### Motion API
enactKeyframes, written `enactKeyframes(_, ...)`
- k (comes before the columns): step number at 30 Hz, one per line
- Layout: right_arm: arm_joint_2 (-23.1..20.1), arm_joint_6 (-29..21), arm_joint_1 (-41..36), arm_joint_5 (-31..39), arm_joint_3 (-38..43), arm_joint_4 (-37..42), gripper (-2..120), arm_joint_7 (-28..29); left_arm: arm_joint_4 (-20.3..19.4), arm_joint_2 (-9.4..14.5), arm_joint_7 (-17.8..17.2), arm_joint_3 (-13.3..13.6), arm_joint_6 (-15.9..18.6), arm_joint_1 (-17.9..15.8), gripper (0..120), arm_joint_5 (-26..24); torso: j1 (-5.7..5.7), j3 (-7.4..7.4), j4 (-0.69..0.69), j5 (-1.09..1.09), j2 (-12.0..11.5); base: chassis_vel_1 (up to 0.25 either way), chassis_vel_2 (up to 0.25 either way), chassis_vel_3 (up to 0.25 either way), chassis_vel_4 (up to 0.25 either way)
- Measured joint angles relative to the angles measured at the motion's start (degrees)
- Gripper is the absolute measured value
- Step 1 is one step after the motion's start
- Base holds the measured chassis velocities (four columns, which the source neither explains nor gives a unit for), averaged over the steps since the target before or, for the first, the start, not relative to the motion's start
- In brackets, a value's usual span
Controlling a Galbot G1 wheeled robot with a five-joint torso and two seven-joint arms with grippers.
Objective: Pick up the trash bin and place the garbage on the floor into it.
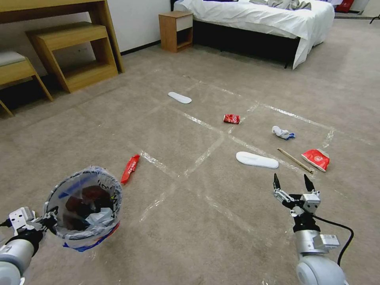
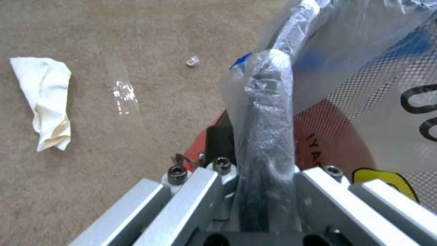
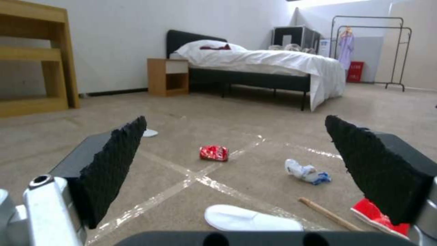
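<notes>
My left gripper [image 1: 50, 218] holds the trash bin [image 1: 85, 204] off the floor [image 1: 190, 221] at the lower left, shut on its bag-covered rim [image 2: 268, 102]; litter lies inside. My right gripper [image 1: 292, 183] hovers open and empty just short of a white insole [image 1: 257, 160]. Beyond it lie a wooden stick [image 1: 295, 160], a red wrapper [image 1: 316, 159], crumpled white paper [image 1: 283, 133] and a crushed red can [image 1: 231, 118]. A second insole [image 1: 179, 97] lies farther off, and a long red wrapper [image 1: 130, 168] beside the bin. White paper [image 2: 45, 102] lies near the bin.
A white bed [image 1: 269, 19] and a wooden nightstand [image 1: 176, 31] stand at the back. A wooden desk with shelves [image 1: 75, 51] and a stool [image 1: 16, 67] line the left wall. A clothes rack [image 3: 368, 51] stands in the far corner.
</notes>
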Motion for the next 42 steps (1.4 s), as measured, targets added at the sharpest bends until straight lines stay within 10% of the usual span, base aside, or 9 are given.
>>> enactKeyframes(42, 1.5, -1.8, 1.7, -2.2, -0.8, -0.7, 99, -0.6, 1.9, 0.9, 0.3, -0.3, -0.2, 0.6, 1, -0.2, 0.00, 0.01, 0.00, 0.01, 0.0, -0.023, 0.029, 0.026, -0.029)
